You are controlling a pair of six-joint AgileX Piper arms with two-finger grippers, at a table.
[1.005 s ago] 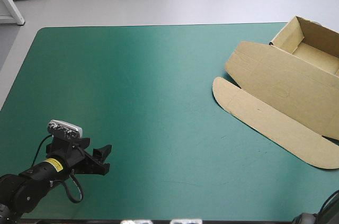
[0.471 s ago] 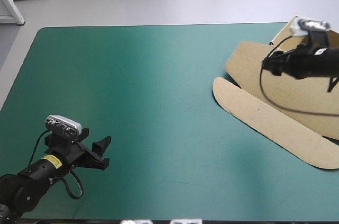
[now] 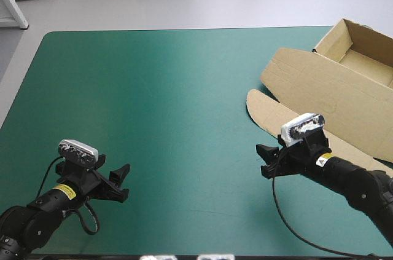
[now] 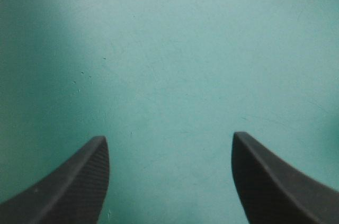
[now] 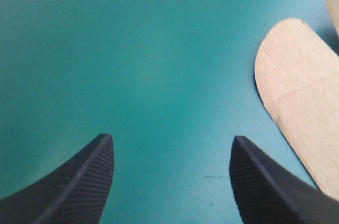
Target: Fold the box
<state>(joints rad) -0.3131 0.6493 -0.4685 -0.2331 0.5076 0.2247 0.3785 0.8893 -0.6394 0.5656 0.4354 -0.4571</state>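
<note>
Brown board box (image 3: 334,94) sits at the bench's (image 3: 172,88) far right corner. Open tray at the corner, lid flat, rounded flap (image 5: 296,91) toward mid-bench. Long axis of lid and flap runs diagonally toward the near right edge.

Right gripper (image 3: 263,160): fingers (image 5: 69,181) spread over the teal-green cover, flap end just beside one finger, not between them.

Left gripper (image 3: 123,181): fingers (image 4: 69,181) spread, near left, well apart from box.
</note>
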